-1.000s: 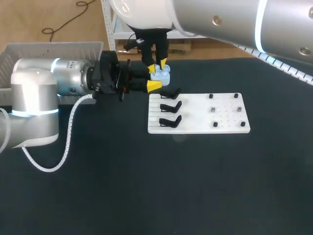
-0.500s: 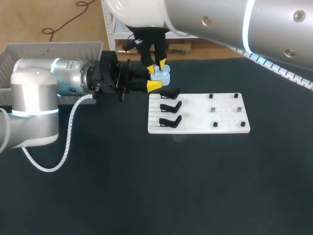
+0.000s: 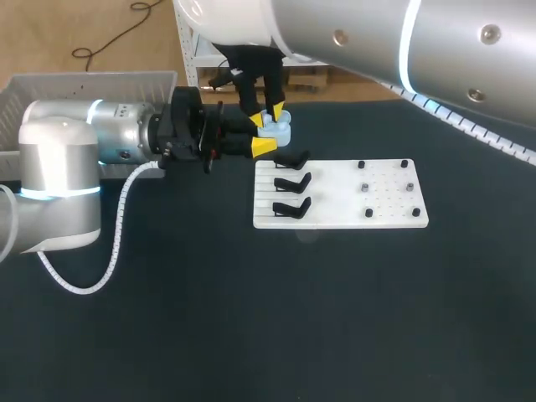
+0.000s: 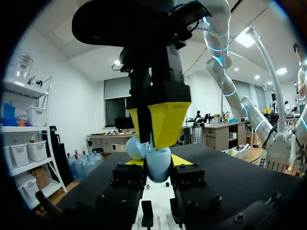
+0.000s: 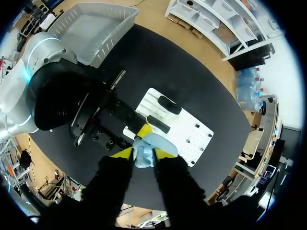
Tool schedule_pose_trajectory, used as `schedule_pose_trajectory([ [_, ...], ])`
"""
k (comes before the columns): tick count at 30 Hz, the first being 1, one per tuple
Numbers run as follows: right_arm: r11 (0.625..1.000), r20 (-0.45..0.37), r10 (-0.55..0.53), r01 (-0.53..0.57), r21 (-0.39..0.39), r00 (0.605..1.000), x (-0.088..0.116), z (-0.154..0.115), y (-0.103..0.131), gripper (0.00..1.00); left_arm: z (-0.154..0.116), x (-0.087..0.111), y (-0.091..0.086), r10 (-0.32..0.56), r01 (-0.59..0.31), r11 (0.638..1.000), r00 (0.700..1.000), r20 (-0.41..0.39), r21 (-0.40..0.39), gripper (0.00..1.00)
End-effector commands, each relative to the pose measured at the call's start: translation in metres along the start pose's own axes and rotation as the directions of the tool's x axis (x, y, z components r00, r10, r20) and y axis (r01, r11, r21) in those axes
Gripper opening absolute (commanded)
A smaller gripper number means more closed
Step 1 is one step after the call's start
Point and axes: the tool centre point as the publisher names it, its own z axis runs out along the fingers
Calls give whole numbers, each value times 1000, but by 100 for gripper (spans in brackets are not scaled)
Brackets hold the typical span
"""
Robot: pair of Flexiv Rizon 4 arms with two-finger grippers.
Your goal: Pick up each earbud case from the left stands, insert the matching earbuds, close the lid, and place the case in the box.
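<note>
At the far left sits the grey box, well apart from the work. The left gripper reaches in level over the table and is clenched on the pale blue earbud case, which hangs in the air just behind the white board. The right gripper comes straight down on the same case, and in its wrist view its yellow tips press the case from two sides, so it too appears closed on it. The lid looks part-open, though whether the earbuds are seated I cannot tell. On the board the three black stands are bare. The risk lies in two grips on one small, smooth thing: any pull or twist by one arm against the other could lever the case out of the left fingers, strain the hinge, or pop it free onto the table.
</note>
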Motion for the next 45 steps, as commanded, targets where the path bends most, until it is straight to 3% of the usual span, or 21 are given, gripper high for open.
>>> schedule_pose_trajectory([
  [1, 1000, -3, 1, -1, 4, 1000, -2, 0, -1, 100, 1, 0, -2, 3, -3, 1000, 1000, 2, 0, 0],
  [10, 1000, 19, 12, -12, 14, 1000, 10, -14, -1, 100, 1, 0, -2, 3, -3, 1000, 1000, 2, 0, 0],
  [17, 983, 65, 180, -178, -38, 981, 12, -26, -33, 100, 1, 0, -2, 3, -3, 1000, 1000, 2, 0, 0],
  [26, 876, 138, 482, -477, -72, 865, 1, -16, -67, 100, 1, 0, -2, 3, -3, 1000, 1000, 2, 0, 0],
  [31, 829, 181, 558, -555, -72, 810, -7, -5, -78, 100, 1, 0, -2, 3, -3, 1000, 1000, 2, 0, 0],
  [34, 820, 178, 570, -567, -74, 802, -12, 6, -82, 100, 1, 0, -2, 3, -3, 1000, 1000, 2, 0, 0],
  [38, 829, 126, 558, -555, -59, 820, -14, 21, -80, 100, 1, 0, -2, 3, -3, 1000, 1000, 2, 0, 0],
  [45, 857, 72, 516, -513, -56, 854, 2, 23, -67, 100, 1, 0, -2, 3, -3, 1000, 1000, 2, 0, 0],
])
